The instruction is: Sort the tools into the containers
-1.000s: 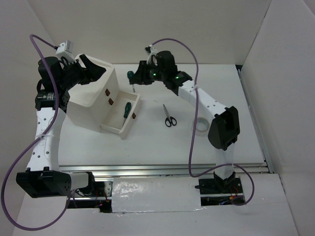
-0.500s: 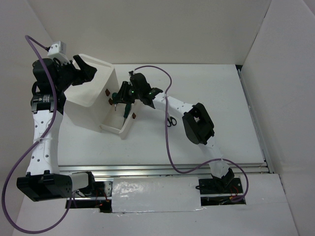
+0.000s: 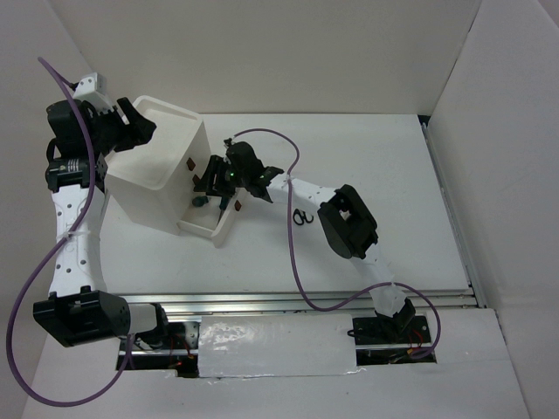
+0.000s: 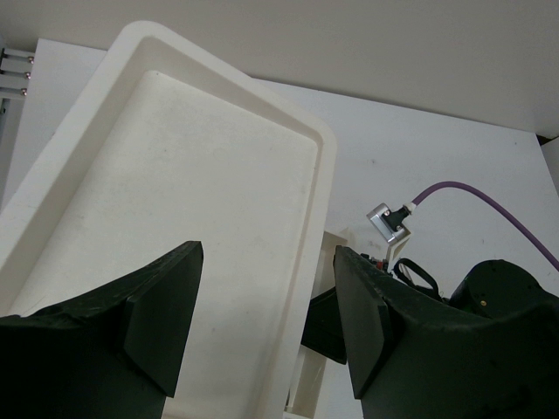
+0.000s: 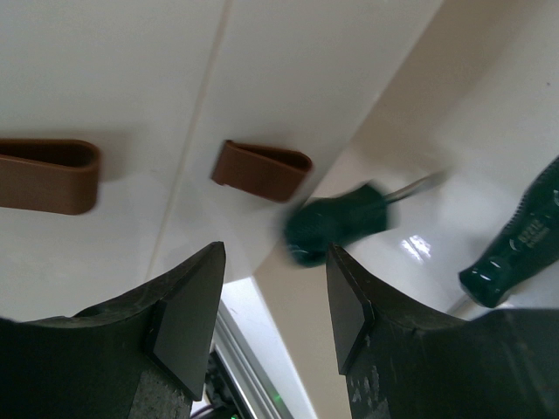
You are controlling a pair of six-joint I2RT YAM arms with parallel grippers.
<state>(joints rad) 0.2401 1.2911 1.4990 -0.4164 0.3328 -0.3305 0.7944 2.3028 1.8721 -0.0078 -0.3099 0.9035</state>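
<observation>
Both spread: right end effector point(image 5: 274, 284) over drawer point(image 3: 206, 229), left end effector point(image 4: 267, 262) over cabinet point(image 4: 175, 192).

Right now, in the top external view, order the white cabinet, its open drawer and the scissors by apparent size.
Largest: white cabinet
Next: open drawer
Smallest: scissors, partly covered, yet clearly smallest.

Robot lab bench point(image 3: 393, 157) (white partition walls point(image 3: 262, 52), aluminium rail point(image 3: 288, 299), loose purple cables point(image 3: 262, 132))
</observation>
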